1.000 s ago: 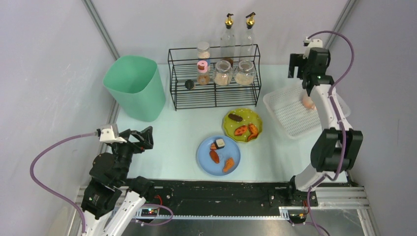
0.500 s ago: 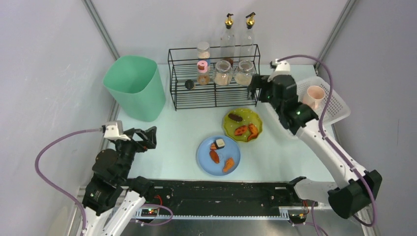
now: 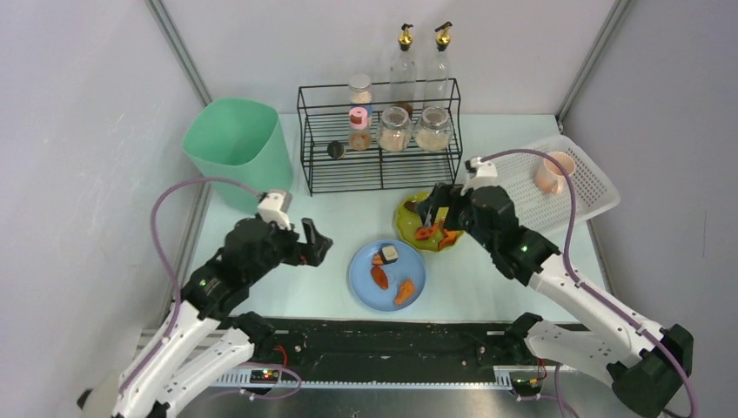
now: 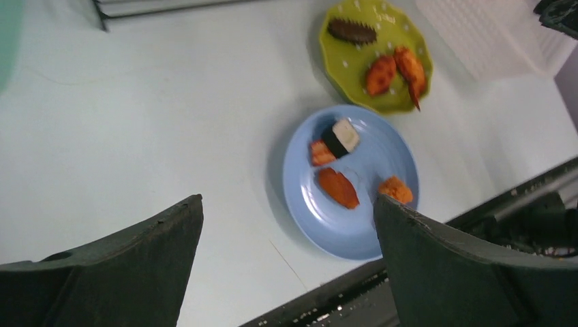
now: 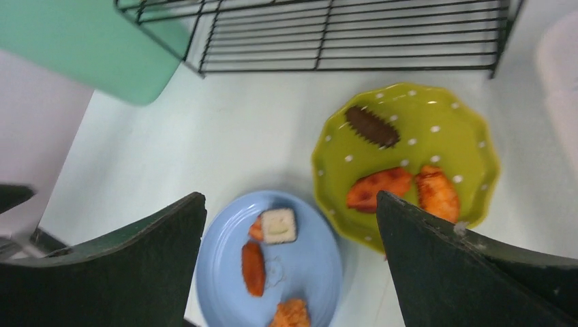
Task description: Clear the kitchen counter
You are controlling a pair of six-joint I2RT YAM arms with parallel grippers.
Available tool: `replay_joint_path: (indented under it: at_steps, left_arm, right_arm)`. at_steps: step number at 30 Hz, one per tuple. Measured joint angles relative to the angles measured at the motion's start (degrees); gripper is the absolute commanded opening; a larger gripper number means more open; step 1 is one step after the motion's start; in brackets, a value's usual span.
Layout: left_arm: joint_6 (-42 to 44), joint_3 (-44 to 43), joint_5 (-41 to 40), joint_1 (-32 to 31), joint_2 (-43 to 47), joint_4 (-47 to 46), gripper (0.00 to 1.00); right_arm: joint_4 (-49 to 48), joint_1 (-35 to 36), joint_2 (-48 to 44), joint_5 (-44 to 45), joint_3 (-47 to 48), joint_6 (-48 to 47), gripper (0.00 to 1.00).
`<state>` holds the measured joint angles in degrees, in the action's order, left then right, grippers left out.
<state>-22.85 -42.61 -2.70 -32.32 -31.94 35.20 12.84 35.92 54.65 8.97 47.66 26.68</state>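
The kitchen counter (image 3: 313, 218) stretches beneath both arms, carrying a green bin (image 3: 239, 152), wire rack (image 3: 379, 165), white basket (image 3: 581, 181), then a green plate (image 3: 403, 223) and a blue plate (image 3: 361, 280) with food. The left gripper (image 3: 320, 244) gapes empty beside the blue plate. The right gripper (image 3: 432, 212), likewise wide and empty, hovers over the green plate.

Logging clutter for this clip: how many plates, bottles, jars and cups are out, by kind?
Plates: 2, green plate and blue plate
Bottles: 2
Jars: 4
Cup: 1
Total: 9
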Motion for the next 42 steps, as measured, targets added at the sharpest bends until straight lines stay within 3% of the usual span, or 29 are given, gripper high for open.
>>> replay_joint_path:
  at_steps: [7,14,23,36,42]
  left_arm:
    - [-6.60,-0.02,-5.33,-11.78,-14.10,-0.70,0.98]
    - [-11.89,2.01,-6.36,-12.79,-22.45,-4.35,0.98]
    - [-15.23,7.26,-2.67,-12.83,-31.36,-12.37,0.99]
    - [-16.28,9.16,5.14,-12.83,-44.35,-23.87,0.76]
    - [-16.92,9.73,6.95,-12.76,-47.10,-30.47,0.58]
  right_arm:
    - [3.13,11.19,-3.41,10.40,-1.81,3.39,0.95]
    - [7.54,16.90,-3.43,16.87,-6.23,8.59,0.95]
    - [8.70,18.03,-2.71,18.21,-7.02,9.29,0.95]
    - [8.72,18.01,-2.91,18.16,-8.55,8.76,0.95]
    - [8.57,18.01,-2.93,18.16,-8.55,8.41,0.95]
